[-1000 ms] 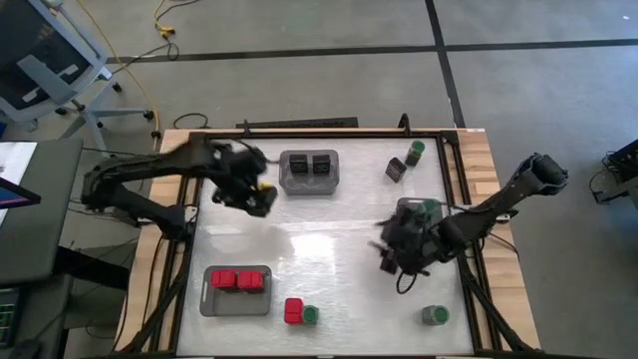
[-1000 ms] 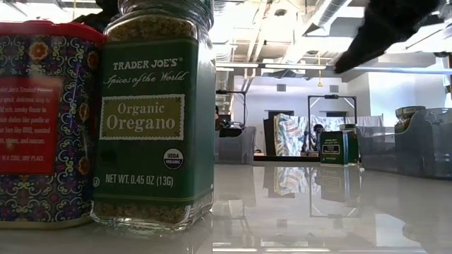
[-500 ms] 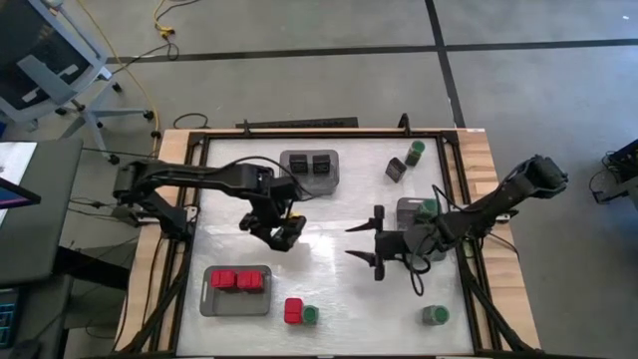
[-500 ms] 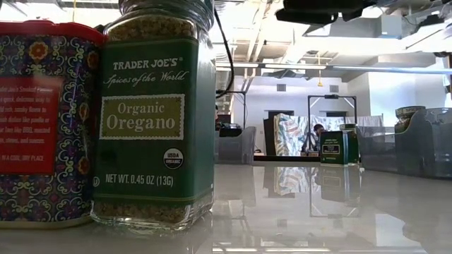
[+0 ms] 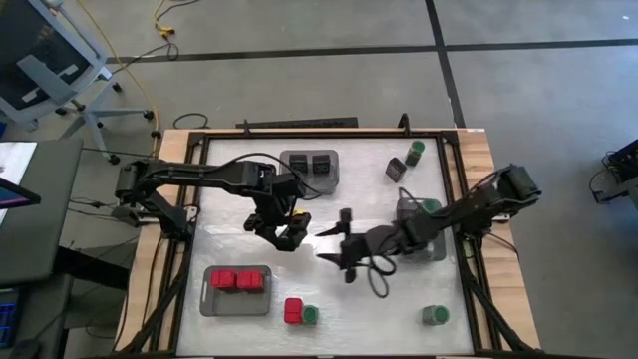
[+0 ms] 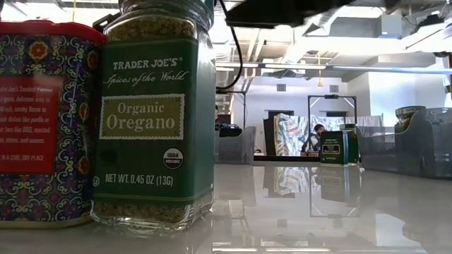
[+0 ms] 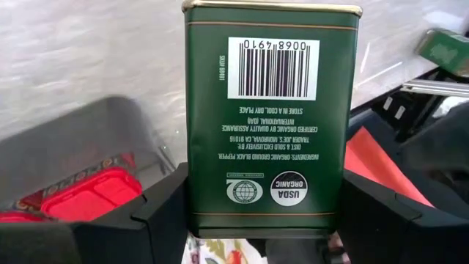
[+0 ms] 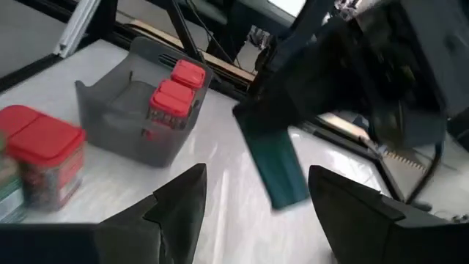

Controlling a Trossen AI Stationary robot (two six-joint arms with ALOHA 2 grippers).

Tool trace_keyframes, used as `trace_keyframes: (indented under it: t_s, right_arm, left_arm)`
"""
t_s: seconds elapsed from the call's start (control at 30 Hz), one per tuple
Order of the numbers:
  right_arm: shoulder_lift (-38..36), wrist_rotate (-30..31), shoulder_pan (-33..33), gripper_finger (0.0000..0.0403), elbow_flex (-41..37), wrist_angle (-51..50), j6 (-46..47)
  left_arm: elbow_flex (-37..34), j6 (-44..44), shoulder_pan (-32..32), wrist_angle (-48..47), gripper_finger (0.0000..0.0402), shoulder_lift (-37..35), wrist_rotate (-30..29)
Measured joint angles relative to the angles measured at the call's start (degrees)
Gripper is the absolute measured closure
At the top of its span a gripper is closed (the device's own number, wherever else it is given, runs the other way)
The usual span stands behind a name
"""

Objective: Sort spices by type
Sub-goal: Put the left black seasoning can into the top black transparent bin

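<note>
Holding a dark green pepper tin [image 7: 267, 117] between my left gripper's [image 5: 283, 227] two fingers, which press its lower sides in the left wrist view; barcode panel faces the camera. High view: that gripper sits centre-left of the frame, just below the grey tray [image 5: 309, 172] with two black cube spices [image 5: 310, 164] at upper centre. My right gripper [image 5: 339, 247] sits just right of it, near frame centre, fingers spread apart with nothing between them; in the right wrist view the green tin [image 8: 278, 167] hangs just beyond those fingertips, not touching.

Lower left of the high view: a grey tray [image 5: 236, 291] with two red boxy spices [image 5: 237, 280]. Just right of it, a loose red box [image 5: 293, 311] beside a green-lidded jar [image 5: 310, 315]. Lower right: a lone green-lidded jar [image 5: 434, 315]. Upper right: a green-lidded jar [image 5: 415, 151] near a black cube [image 5: 396, 170]. Third tray [image 5: 419, 227] at right of centre, partly under my right arm
</note>
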Motion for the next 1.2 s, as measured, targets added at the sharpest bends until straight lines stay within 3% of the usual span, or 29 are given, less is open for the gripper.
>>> trace_keyframes:
  t_s: [0.3,0.53,0.87,1.2]
  right_arm:
    - [9.5,0.3,-1.6,0.0132,11.4,-7.3,-4.2]
    - [8.6,-0.1,-3.3,0.0132,11.8,-7.9,-4.7]
    - [8.6,-6.2,-5.4,0.0132,11.7,-8.4,-1.8]
    - [8.6,-6.0,-6.1,0.0132,11.7,-13.3,-1.7]
  left_arm:
    - [0.0,1.2,-0.6,-1.8,0.0133,0.0,-0.4]
    - [0.0,4.4,-1.6,-2.1,0.0133,0.0,-0.1]
    - [0.0,7.6,-2.0,3.0,0.0133,-0.6,1.3]
    - [0.0,9.6,-1.9,4.7,0.0133,-0.6,3.5]
